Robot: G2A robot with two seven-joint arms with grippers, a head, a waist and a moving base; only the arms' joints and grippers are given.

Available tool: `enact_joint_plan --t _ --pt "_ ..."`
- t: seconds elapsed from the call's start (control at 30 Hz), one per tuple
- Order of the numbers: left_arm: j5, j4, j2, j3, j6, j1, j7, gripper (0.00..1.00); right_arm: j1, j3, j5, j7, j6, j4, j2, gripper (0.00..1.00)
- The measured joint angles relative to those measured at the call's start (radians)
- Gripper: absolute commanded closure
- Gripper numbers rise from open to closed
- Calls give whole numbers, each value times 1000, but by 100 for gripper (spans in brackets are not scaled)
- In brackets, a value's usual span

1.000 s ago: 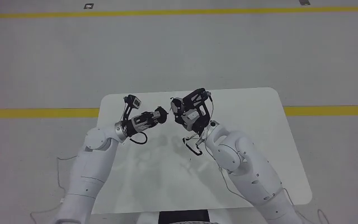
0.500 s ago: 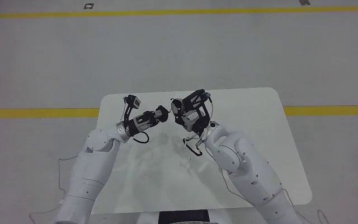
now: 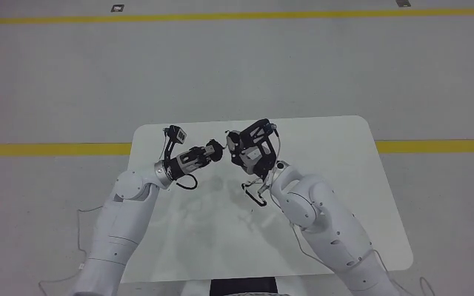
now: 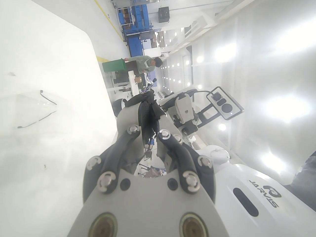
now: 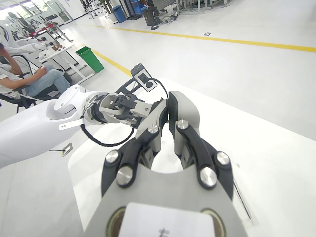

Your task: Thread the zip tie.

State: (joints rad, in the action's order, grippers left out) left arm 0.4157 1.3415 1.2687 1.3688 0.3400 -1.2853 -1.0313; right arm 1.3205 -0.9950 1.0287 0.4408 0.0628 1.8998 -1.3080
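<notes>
A thin dark zip tie [image 3: 255, 194] lies bent on the white table [image 3: 333, 170], under the right forearm. It appears as a fine kinked line [image 4: 48, 98] in the left wrist view and as a thin strip [image 5: 242, 199] in the right wrist view. Both grippers hover above the table's far middle, tip to tip. My left gripper [image 3: 217, 147] [image 4: 148, 106] is shut, its black pads pressed together. My right gripper [image 3: 231, 140] [image 5: 168, 108] is shut too, its tips almost touching the left gripper's fingers [image 5: 154, 109]. I cannot make out anything held between either pair of pads.
The table's rounded far edge [image 3: 318, 118] runs just beyond the grippers. Bare tabletop stretches to the right [image 3: 355, 207] and toward the front [image 3: 207, 237]. A yellow floor line [image 3: 67, 149] passes behind the table.
The right gripper has stayed in place. The zip tie on the table has not moved.
</notes>
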Motion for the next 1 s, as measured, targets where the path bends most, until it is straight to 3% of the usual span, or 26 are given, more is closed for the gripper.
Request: enact_joint_plan --t 1.0 --pt "0 0 0 0 0 0 0 100 -11 6 15 12 0 -10 -7 100"
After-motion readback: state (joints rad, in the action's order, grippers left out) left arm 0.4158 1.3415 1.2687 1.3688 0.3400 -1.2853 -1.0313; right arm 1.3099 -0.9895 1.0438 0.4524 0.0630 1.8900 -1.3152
